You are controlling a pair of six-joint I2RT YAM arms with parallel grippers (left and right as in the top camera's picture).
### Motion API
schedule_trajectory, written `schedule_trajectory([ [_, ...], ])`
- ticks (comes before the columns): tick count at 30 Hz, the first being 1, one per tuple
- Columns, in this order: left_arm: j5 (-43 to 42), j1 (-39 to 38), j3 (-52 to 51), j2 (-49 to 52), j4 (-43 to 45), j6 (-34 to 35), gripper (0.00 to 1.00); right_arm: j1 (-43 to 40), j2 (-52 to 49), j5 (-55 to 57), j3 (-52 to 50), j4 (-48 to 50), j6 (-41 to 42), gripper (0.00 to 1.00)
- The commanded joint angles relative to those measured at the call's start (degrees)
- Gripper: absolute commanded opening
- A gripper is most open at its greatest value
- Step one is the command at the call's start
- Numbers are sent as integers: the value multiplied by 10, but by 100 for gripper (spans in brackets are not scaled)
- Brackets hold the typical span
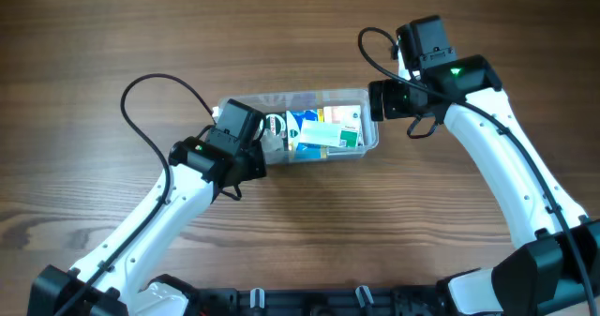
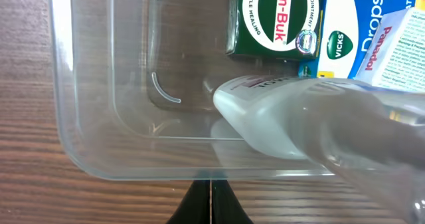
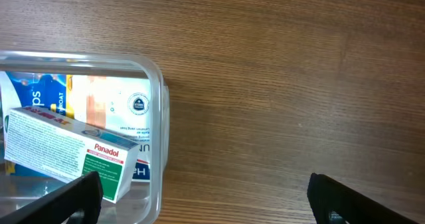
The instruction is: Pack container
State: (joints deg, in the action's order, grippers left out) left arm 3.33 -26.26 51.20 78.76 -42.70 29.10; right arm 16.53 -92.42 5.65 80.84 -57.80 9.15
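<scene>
Wood-grain tabletop (image 1: 84,35), brown, fills the background of all three views.

Container (image 1: 281,98): clear tub at centre of the overhead frame, long side running left to right, boxes packed in its right half.

Left arm (image 1: 159,213): extends from lower left up to the tub's left end. Left jaws closed. In the left wrist view the two black fingers (image 2: 199,209) meet at bottom centre with only a thin seam between them, just outside the clear wall (image 2: 86,84). Nothing seen between them.

Right arm (image 1: 497,157): extends from lower right, bends at upper right, head turned left toward the tub's right end. Right jaws wide open and empty. The fingers (image 3: 73,201) sit in the two lower corners of the right wrist view, with bare wood and the tub's edge between them.

Left wrist view only:
- Labels are legible: green Zam-Buk box (image 2: 275,18), Vicks drops box (image 2: 352,31), edge of the Panadol box (image 2: 402,51).
- A white bottle (image 2: 279,111) lies across the foreground, blurred toward lower right.

Right wrist view only:
- The tub's rounded corner (image 3: 159,104) shows at left.
- The Panadol box (image 3: 73,151) lies tilted on top of other boxes.

Overhead only: both arms appear together, one at each end of the tub.
</scene>
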Motion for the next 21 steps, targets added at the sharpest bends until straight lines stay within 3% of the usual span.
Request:
schedule_trajectory([
  [1, 26, -2, -3, 4, 7, -28, 4, -2, -7, 7, 9, 2, -1, 100],
  [12, 23, 12, -3, 4, 12, -47, 10, -2, -7, 7, 9, 2, -2, 100],
  [16, 22, 17, -1, 1, -6, -49, 4, -2, -7, 7, 9, 2, -1, 100],
  [21, 20, 64, -1, -17, -6, -49, 4, -2, -7, 7, 9, 2, -1, 100],
])
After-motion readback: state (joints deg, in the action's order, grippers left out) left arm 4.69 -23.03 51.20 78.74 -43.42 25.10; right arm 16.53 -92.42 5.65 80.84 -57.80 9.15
